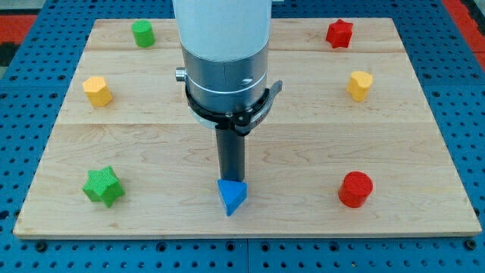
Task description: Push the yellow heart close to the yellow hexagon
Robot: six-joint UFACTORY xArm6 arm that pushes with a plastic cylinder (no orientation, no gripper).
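Note:
The yellow heart (360, 84) lies at the view's right, upper part of the wooden board (303, 152). The yellow hexagon (97, 90) lies at the view's left, at about the same height, far from the heart. My tip (231, 180) is at the bottom centre of the board, touching the top of a blue triangle (231, 196). The tip is far from both yellow blocks, roughly midway between them and lower in the view.
A green cylinder (142, 33) is at the top left, a red star (339, 33) at the top right, a green star (102, 186) at the bottom left, a red cylinder (355, 189) at the bottom right. The arm's white body (223, 45) covers the top centre.

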